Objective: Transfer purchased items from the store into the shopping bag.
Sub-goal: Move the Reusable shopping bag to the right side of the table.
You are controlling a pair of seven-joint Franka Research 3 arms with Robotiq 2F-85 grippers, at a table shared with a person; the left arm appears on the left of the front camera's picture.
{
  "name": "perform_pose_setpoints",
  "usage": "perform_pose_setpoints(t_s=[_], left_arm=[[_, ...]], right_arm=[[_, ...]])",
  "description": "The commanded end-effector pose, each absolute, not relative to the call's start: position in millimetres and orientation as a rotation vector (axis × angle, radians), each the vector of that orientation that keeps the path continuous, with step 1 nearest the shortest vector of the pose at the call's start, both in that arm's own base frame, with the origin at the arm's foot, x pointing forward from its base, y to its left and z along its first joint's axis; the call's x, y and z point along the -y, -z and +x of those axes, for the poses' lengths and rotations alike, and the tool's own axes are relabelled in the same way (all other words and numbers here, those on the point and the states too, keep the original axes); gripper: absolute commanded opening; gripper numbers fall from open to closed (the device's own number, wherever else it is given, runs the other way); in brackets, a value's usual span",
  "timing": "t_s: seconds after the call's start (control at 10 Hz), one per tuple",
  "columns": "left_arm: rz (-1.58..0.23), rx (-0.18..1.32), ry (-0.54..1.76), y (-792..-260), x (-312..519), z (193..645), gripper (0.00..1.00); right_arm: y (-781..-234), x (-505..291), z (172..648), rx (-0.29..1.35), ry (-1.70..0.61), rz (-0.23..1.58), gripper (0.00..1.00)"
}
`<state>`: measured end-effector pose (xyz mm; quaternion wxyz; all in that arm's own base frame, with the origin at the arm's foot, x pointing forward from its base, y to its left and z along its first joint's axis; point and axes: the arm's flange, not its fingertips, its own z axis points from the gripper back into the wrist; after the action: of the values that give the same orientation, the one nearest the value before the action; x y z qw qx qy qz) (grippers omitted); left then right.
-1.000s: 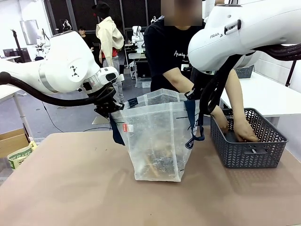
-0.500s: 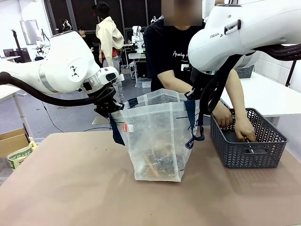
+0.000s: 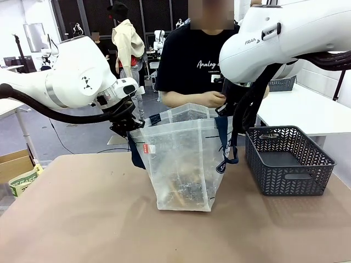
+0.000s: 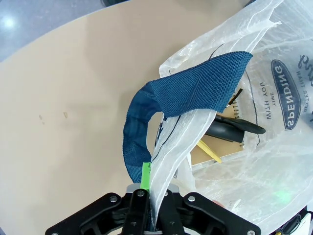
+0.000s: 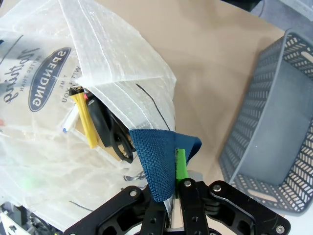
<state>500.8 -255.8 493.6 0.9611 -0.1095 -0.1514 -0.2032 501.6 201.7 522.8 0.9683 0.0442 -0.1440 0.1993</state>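
Standing upright near the middle of the tabletop [image 3: 82,219], the shopping bag [image 3: 184,159] has its mouth stretched open between the two robot arms. The left hand [image 4: 150,198] is pressed together on the bag's translucent rim, just beside one navy strap handle [image 4: 176,98] that loops out over the tabletop. The right hand [image 5: 172,188] pinches the opposite navy strap [image 5: 156,156] along with the bag's edge, a green pad lying against the webbing. The purchased items [image 3: 184,189] lie at the bottom of the bag. Through the plastic, the wrist views show a brownish notebook [image 4: 215,147] with a wire spine, a dark rounded object [image 4: 232,125] on top of it, and a yellow stick [image 5: 87,122]. A navy oval logo [image 5: 49,78] marks the bag's side. The dark grey lattice basket [image 3: 288,170] sits on the tabletop to the right of the bag, apart from it. A person [image 3: 192,66] in a black T-shirt stands at the far side, one hand [image 3: 216,98] raised just behind the bag's mouth; whether it holds anything cannot be told.
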Motion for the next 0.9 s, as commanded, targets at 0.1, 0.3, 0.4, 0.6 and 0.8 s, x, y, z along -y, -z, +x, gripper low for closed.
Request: perform_pose_setpoints(t_s=[0.1,0.3,0.4,0.6,0.8], left_arm=[[-0.221,0.308,0.41,-493.6,254.3,501.5,0.0],[-0.221,0.308,0.41,-493.6,254.3,501.5,0.0],[-0.221,0.308,0.41,-493.6,254.3,501.5,0.0],[-0.221,0.308,0.41,-493.6,254.3,501.5,0.0],[-0.221,0.308,0.41,-493.6,254.3,501.5,0.0]], right_arm=[[-524.6,-200.4,501.8,0.296,-0.401,0.089,0.0],[-524.6,-200.4,501.8,0.296,-0.401,0.089,0.0],[-524.6,-200.4,501.8,0.296,-0.401,0.089,0.0],[-524.6,-200.4,501.8,0.296,-0.401,0.089,0.0],[-524.6,-200.4,501.8,0.296,-0.401,0.089,0.0]])
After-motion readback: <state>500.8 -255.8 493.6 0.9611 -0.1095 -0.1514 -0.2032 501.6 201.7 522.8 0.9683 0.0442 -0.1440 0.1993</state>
